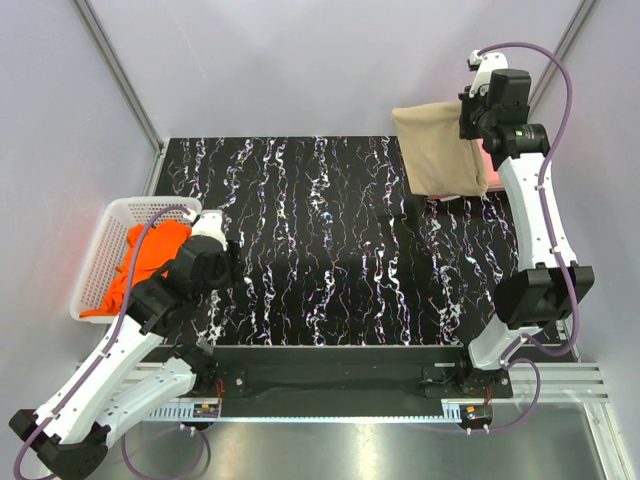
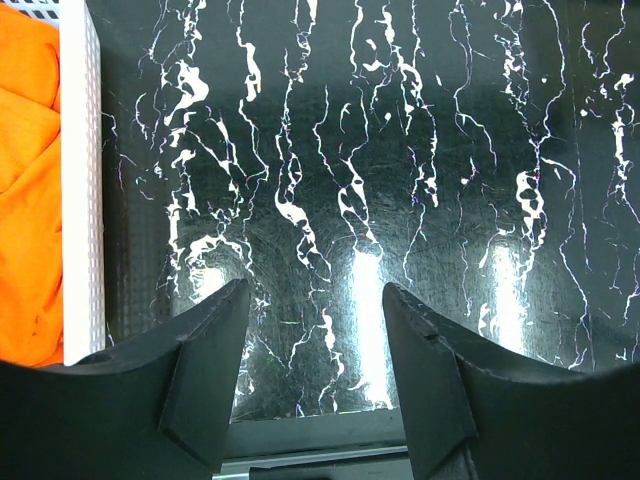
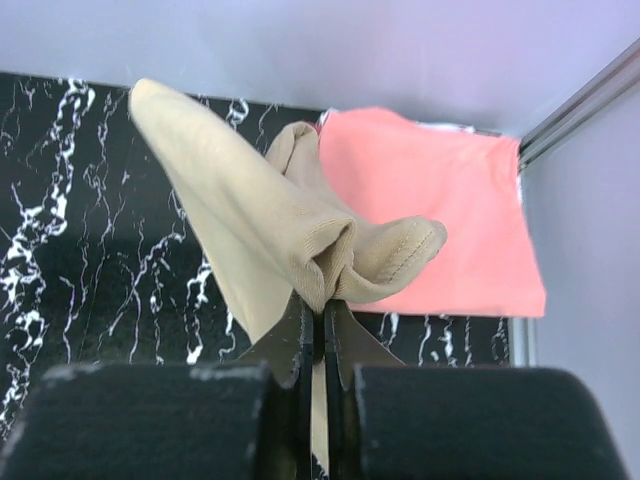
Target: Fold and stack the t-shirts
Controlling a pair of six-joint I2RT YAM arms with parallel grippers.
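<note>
Pinching tan cloth t-shirt (image 1: 440, 150) by its doubled edge with right claw (image 3: 322, 310), shut tight on the fabric. Holding it up over salmon-pink folded t-shirt square (image 3: 430, 190) at far right corner of black marbled worktop (image 1: 320, 220), likely to land it on that stack. Reaching far forward with right arm, wrist raised. Keeping left claw (image 2: 315, 290) parted and gripping nothing, high over worktop beside white lattice basket (image 1: 95, 255) holding bright orange t-shirt (image 1: 150, 255), probably next in line.

In the right wrist view, the tan t-shirt (image 3: 250, 220) hides part of the salmon-pink t-shirt (image 3: 440, 210). The left wrist view's edge cuts off the orange t-shirt (image 2: 28, 190).
</note>
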